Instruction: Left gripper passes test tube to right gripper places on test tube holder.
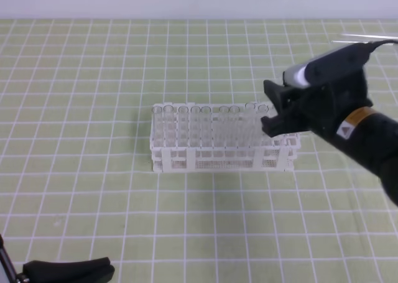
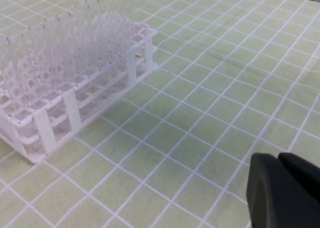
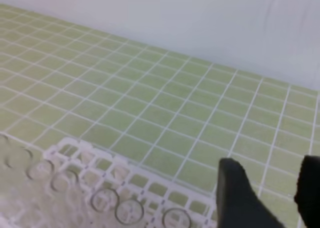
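- test tube: nothing is in either tool. The test tube holder [image 1: 217, 158] is packed with upright clear tubes [image 1: 205, 124]. I can't tell which is the passed one. My guess is one at the right end [image 1: 262, 111], just under my right tool.
- right tool [image 1: 268, 107]: fingers apart and nothing between them. The right wrist view shows both black fingers with only green cloth in the gap. It hangs over the holder's right end, close above the tube rims. I can't tell if it touches one.
- step, as I judge it: the tube is in a hole and I'm letting go and clearing off.
- how to do it well: keep the fingers spread and rise straight up before swinging away. A sideways move this low could catch a rim and tip tubes or drag the light holder.
- check that the right-end tube stands straight in its hole. From here it's too blurry to say.
- left tool [image 1: 106, 270]: fingers together, empty, low at the near-left edge, well apart from the holder. Leave it parked.
- tabletop [image 1: 74, 190]: green checked cloth. The holder sits flat, mid-scene.
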You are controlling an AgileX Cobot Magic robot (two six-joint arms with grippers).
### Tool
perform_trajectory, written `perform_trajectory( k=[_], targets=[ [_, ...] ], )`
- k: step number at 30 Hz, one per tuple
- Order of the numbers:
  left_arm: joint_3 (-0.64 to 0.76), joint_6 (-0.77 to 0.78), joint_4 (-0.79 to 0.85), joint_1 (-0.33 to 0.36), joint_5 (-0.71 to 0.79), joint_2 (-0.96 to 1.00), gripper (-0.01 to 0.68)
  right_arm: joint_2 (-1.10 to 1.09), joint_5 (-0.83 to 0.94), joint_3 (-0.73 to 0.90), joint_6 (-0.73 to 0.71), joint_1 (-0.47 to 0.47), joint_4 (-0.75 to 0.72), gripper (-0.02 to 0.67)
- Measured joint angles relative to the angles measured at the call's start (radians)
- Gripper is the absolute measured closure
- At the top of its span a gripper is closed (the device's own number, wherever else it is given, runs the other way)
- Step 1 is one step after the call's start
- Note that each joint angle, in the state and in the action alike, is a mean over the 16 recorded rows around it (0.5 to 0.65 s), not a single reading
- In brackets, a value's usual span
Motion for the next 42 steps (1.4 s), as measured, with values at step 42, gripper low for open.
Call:
perform_trajectory(
  k=[42],
  targets=[
    [0.000,0.000,0.000,0.000,0.006,0.001,0.673,-1.091,0.657,0.447,0.006,-0.471,-0.145,0.664]
  ],
)
